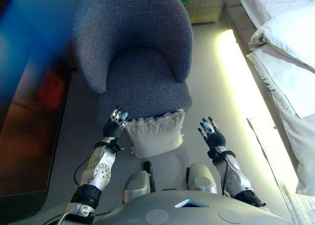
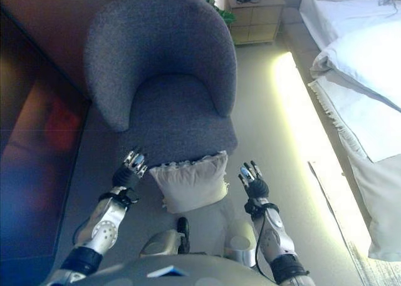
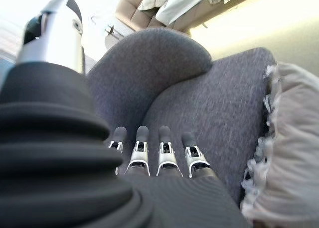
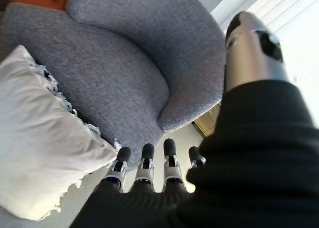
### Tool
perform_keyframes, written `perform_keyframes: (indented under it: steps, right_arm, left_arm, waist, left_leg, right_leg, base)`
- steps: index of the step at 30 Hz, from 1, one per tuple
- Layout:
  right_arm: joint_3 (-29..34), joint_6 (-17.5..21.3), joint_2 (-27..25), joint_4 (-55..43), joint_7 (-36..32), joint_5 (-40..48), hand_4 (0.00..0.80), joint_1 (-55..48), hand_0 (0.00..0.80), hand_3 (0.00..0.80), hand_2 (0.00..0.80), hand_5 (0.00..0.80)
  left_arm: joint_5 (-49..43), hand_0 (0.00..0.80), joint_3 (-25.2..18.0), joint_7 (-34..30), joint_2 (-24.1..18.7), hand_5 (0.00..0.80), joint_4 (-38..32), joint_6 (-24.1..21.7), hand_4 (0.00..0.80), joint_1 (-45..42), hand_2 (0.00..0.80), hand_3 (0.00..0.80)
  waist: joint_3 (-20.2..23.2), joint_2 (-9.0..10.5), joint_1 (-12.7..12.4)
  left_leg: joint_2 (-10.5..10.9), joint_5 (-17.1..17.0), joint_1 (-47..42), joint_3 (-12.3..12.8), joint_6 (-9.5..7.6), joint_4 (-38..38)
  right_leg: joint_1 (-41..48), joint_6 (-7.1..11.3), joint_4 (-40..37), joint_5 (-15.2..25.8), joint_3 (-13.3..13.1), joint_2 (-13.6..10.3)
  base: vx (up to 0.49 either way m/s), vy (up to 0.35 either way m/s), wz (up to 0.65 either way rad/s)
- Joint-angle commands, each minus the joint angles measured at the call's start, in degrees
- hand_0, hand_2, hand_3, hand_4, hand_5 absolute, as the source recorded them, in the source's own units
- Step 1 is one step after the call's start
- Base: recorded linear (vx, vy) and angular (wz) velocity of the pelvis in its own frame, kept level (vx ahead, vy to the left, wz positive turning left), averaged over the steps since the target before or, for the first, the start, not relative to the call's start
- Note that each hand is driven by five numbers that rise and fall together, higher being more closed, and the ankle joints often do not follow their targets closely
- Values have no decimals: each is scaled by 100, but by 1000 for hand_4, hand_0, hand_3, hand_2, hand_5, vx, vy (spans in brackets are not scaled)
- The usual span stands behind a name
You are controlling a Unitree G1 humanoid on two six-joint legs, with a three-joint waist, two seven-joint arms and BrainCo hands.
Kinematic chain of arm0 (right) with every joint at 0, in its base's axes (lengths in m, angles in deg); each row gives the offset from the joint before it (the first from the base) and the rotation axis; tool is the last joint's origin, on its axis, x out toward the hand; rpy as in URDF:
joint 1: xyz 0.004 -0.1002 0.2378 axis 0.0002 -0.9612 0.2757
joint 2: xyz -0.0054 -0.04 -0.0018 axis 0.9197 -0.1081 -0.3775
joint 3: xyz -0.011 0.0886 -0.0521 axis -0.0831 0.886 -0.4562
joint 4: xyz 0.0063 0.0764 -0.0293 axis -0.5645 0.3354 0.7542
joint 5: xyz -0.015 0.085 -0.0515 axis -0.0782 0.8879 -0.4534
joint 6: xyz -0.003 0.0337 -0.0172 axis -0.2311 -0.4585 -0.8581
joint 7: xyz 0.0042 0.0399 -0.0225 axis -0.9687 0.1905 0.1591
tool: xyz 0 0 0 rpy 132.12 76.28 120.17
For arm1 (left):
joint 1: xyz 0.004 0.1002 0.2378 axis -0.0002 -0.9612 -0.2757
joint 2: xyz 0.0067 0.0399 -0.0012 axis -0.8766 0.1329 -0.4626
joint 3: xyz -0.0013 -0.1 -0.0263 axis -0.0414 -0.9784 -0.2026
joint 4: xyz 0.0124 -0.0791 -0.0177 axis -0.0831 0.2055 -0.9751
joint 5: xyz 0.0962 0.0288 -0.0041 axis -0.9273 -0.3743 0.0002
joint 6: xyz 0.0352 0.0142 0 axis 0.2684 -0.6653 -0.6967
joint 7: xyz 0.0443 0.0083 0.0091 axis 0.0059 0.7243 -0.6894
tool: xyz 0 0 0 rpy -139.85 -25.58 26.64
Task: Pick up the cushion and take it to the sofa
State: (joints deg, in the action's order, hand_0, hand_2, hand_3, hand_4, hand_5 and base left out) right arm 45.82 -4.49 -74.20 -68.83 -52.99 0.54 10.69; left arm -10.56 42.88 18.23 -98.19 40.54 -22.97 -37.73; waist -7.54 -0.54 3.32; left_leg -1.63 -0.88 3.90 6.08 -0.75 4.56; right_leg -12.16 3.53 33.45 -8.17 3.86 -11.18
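Note:
A cream cushion (image 1: 156,134) with a frilled edge leans against the front of a grey-blue armchair (image 1: 140,57). It also shows in the left wrist view (image 3: 289,153) and the right wrist view (image 4: 40,138). My left hand (image 1: 116,122) is open just left of the cushion, close to its upper corner, fingers straight (image 3: 149,150). My right hand (image 1: 210,131) is open to the right of the cushion, a short gap away, fingers straight (image 4: 149,163). Neither hand holds anything.
A bed with white bedding (image 1: 290,48) runs along the right, with a lit strip (image 1: 241,82) at its base. A wooden bedside cabinet (image 2: 254,14) stands behind the armchair. A dark reddish panel (image 1: 29,121) lies along the left.

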Motion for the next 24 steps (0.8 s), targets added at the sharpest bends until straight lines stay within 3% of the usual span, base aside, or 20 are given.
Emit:
perform_keyframes:
  steps: [1, 7, 12, 14, 17, 21, 24]
  right_arm:
    - [18, 100, -35, -313, -225, 153, 0, 42, 0, 0, 0, 0]
    - [49, -132, -79, -176, -206, 160, 0, 434, 0, 0, 0, 0]
    - [-77, -381, -90, -188, -259, -8, 0, 414, 0, 0, 0, 0]
    - [-143, -460, -136, -190, -243, -82, 0, 420, 0, 0, 0, 0]
    - [-228, -479, -278, -147, -330, -311, 0, 383, 0, 0, 0, 0]
    - [-278, -380, -445, 43, -455, -790, 0, 500, 0, 0, 0, 0]
    - [-235, -240, -515, 200, -492, -805, 0, 581, 0, 0, 0, 0]
  left_arm:
    - [-35, 0, -98, -96, -208, 0, -437, -290, 0, -29, 0, 0]
    - [-65, 0, -129, -183, -125, 0, -475, -310, 0, -168, 0, 0]
    - [-97, 0, -187, -167, 21, 0, -340, -348, 0, -336, 0, 0]
    - [-43, 0, -234, -132, 93, 0, -232, -327, 0, -317, 0, 0]
    - [-129, 0, -211, 53, 147, 0, -150, -339, 0, -226, 0, 0]
    - [-259, 0, -234, 346, 241, 0, -29, -270, 0, -131, 0, 0]
    - [-343, 0, -242, 279, 242, 0, 41, -170, 0, -99, 0, 0]
  waist:
    - [89, 454, 180]
    - [96, 616, 170]
    - [249, 647, 250]
    - [276, 586, 317]
    - [325, 530, 351]
    - [328, 521, 301]
    - [270, 489, 250]
  left_leg:
    - [203, 707, -323, 211, 28, 410]
    - [19, 1004, -544, 81, 130, 515]
    - [-326, 1114, -880, 203, 220, 552]
    - [-542, 899, -977, 210, 316, 666]
    - [-831, 199, -797, 23, 510, 1321]
    - [-851, -352, -327, -167, 589, 2402]
    - [-1021, -526, 147, -77, 602, 2854]
  right_leg:
    - [181, 534, -2302, 1924, -190, -309]
    - [173, 738, -3005, 2248, -519, -375]
    - [192, 747, -2934, 1958, -577, -144]
    - [180, 651, -2740, 1682, -666, 88]
    - [291, 295, -2584, 1415, -619, 421]
    - [522, -57, -2587, 1265, -482, 614]
    - [713, -219, -2568, 1118, -310, 648]
  base:
    - [250, -201, 3]
    - [285, -166, 20]
    - [324, -215, 15]
    - [268, -192, -12]
    - [248, -251, -3]
    - [188, -200, -4]
    - [152, -91, 7]
